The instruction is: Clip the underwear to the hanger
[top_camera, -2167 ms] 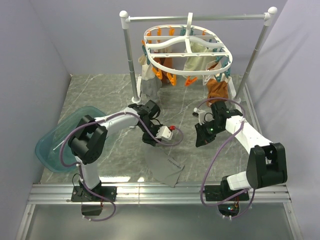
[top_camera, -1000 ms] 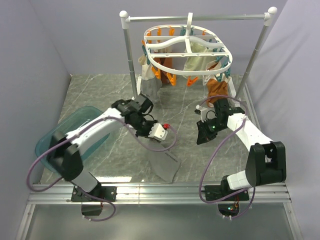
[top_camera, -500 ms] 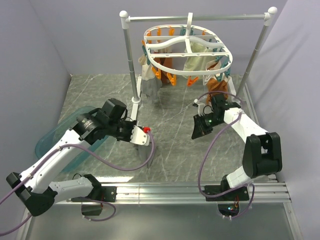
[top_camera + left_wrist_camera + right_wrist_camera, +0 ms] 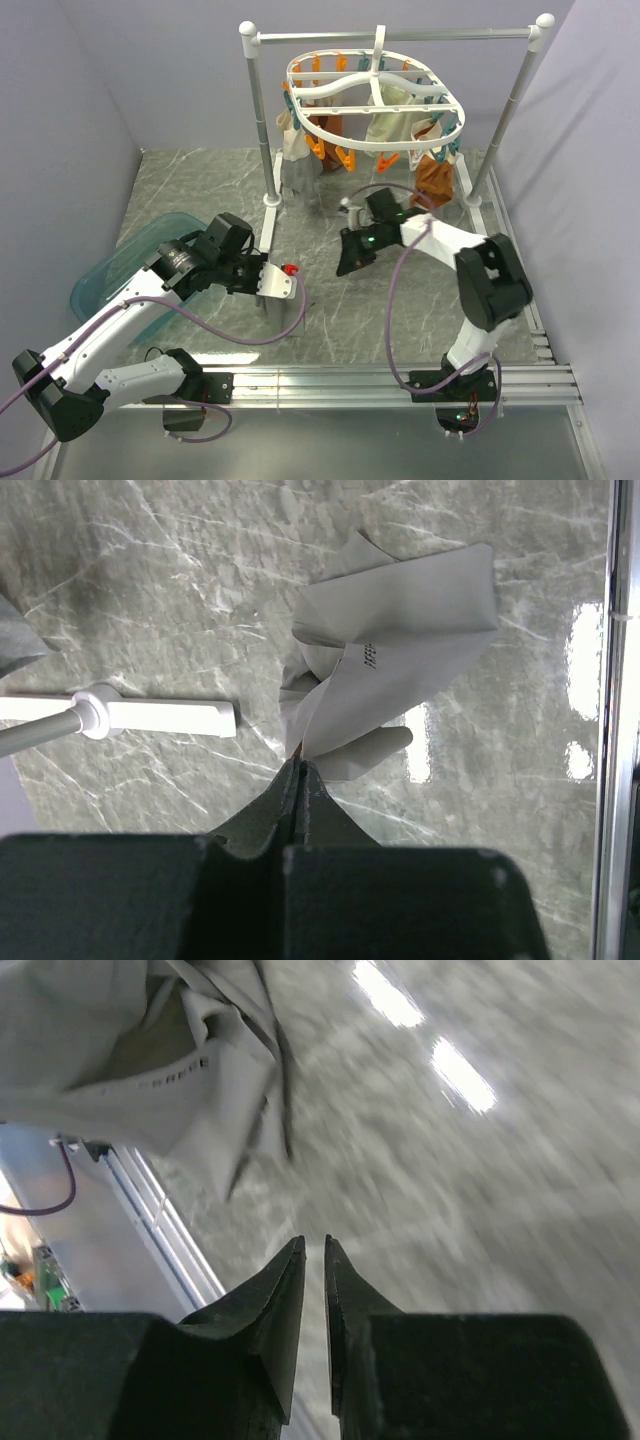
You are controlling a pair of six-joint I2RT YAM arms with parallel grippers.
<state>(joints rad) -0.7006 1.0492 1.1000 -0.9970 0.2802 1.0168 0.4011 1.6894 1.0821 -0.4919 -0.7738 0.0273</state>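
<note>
Where the underwear (image 4: 400, 610) meets the left gripper (image 4: 300, 770), its pinched edge vanishes between the closed tips, and the folds just beyond them hide how many layers are caught. Ahead of the right gripper (image 4: 313, 1250) the table (image 4: 480, 1190) is smeared by blur, and the underwear, up and to the left of those tips, runs off the top and left edges. From above, the left gripper's own body covers most of the underwear hanging beneath it.
</note>
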